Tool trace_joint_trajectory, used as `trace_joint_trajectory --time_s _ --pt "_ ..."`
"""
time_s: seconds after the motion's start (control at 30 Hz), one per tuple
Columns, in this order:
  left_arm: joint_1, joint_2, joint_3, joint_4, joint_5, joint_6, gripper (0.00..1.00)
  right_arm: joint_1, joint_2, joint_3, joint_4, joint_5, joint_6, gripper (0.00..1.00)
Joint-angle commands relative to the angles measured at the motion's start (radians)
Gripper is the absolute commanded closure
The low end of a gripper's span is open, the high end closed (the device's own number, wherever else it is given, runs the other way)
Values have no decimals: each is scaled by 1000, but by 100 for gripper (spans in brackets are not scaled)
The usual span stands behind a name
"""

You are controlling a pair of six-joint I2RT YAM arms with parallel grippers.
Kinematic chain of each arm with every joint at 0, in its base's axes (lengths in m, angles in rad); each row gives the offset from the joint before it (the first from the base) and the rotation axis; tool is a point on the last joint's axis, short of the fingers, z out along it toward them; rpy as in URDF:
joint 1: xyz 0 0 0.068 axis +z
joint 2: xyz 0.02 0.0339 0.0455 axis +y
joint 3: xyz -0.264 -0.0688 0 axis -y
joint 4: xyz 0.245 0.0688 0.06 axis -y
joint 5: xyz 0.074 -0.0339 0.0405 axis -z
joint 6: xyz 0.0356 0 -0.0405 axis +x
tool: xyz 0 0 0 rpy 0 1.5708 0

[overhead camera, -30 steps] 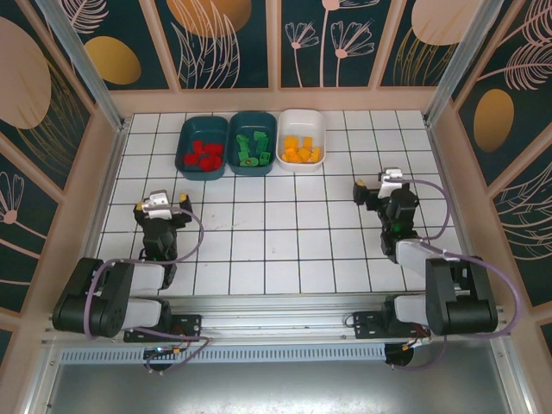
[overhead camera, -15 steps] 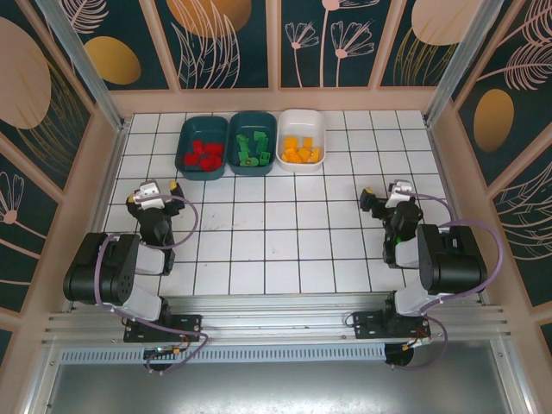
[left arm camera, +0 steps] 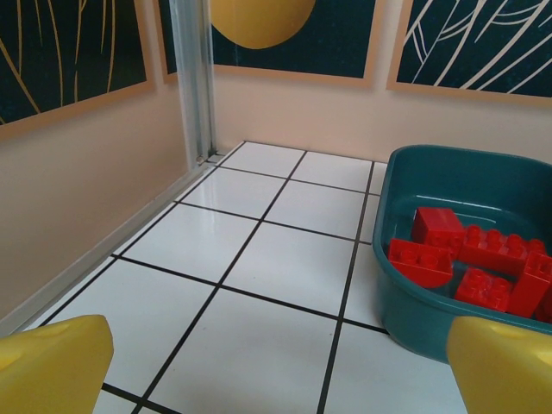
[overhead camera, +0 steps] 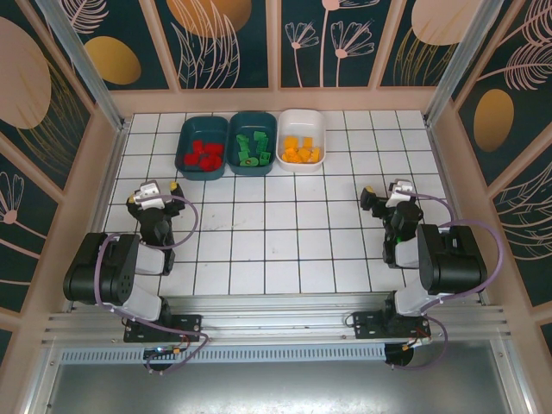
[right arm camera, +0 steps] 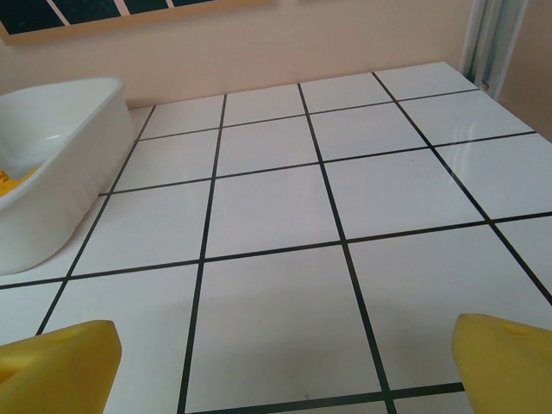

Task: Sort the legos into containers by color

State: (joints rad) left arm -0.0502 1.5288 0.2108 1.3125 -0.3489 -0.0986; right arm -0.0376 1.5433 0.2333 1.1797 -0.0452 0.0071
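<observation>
sorted: red plastic bricks (overhead camera: 205, 154) in left dark teal tub (overhead camera: 203, 127), green bricks (overhead camera: 253, 149) in middle teal tub (overhead camera: 253, 122), orange-yellow bricks (overhead camera: 302, 152) in white tub (overhead camera: 302, 121) | left gripper (left arm camera: 276, 371), right gripper (right arm camera: 285, 362) wide apart, empty | risk: stray reach (needless) tips a tub

This looks like a robot lab cell: a white tiled worktop (overhead camera: 285, 246) closed in by walls (overhead camera: 285, 99) with plant panels (overhead camera: 228, 43), metal posts (overhead camera: 78, 56), and a left arm (overhead camera: 112, 280) and right arm (overhead camera: 448, 259) bolted on a rail (overhead camera: 276, 326).
</observation>
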Motion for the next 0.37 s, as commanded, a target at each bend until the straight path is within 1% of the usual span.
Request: trace_joint_trajectory --time_s 0.0,0.33 --pt "7 -7 5 1 3 -12 1 5 -4 3 63 28 8 1" --pt "7 -8 2 7 5 -14 1 7 -3 3 63 28 8 1"
